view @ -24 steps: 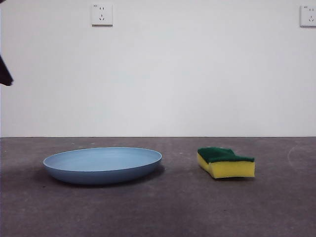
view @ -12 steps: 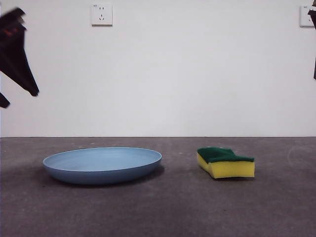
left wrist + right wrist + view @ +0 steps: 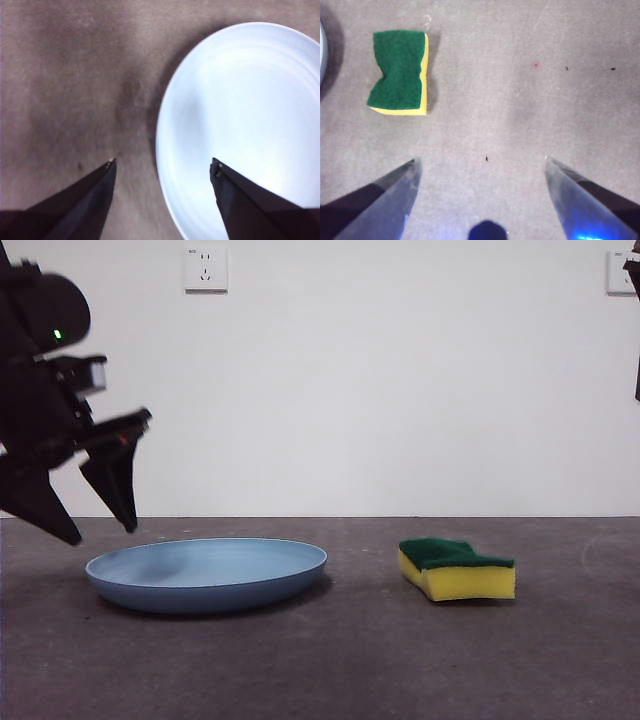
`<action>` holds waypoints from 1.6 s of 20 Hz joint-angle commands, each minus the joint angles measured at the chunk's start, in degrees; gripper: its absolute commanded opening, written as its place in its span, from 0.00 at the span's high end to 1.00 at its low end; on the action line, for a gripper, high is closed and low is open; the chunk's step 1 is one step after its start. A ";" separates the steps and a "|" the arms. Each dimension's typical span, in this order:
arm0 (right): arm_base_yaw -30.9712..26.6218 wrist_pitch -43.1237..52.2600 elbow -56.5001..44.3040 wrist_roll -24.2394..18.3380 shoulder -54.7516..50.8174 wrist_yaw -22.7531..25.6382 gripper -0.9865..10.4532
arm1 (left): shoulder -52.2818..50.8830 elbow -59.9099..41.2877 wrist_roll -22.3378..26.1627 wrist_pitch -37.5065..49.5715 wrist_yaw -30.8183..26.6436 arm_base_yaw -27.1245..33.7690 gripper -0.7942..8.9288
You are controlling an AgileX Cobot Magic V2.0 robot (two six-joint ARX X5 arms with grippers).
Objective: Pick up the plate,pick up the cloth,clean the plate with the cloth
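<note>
The left gripper is hanging spread wide just above the left rim of the plate, which is lying flat on the grey tabletop, well apart from the cloth — a yellow sponge block with its green scouring face up. In the left wrist view the left gripper is straddling the plate at its edge: one jaw is sitting over the pale blue inside, the other over bare tabletop, so the rim is lying between them. That looks like the right line for a rim pinch, the step in hand being the pick-up of the plate. To do it well, the outer jaw is going to need to get under the low upturned lip, so a shallow, slightly tilted approach seems better than a straight drop; closing too high would likely just skate off the smooth matte surface. The right gripper is waiting high, jaws apart and holding nothing, with the cloth lying off to one side of its line — it shows only as a dark tip at the upper corner of the front view. Neither pick-up is done yet.
</note>
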 commanded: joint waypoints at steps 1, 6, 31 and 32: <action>0.04 0.15 0.22 0.00 0.07 -0.09 0.56 | 2.75 0.00 0.61 2.32 -0.04 0.20 0.59; 0.04 0.17 0.22 0.00 0.07 -0.09 0.56 | 7.50 0.00 0.63 2.84 0.24 0.13 0.60; 12.90 10.60 14.12 -0.77 22.91 -3.69 0.64 | -26.16 0.20 6.60 -10.38 1.31 -1.09 0.93; 13.31 11.21 14.45 -0.74 24.48 -2.78 0.64 | -28.04 0.20 6.60 -11.34 1.31 -1.09 0.93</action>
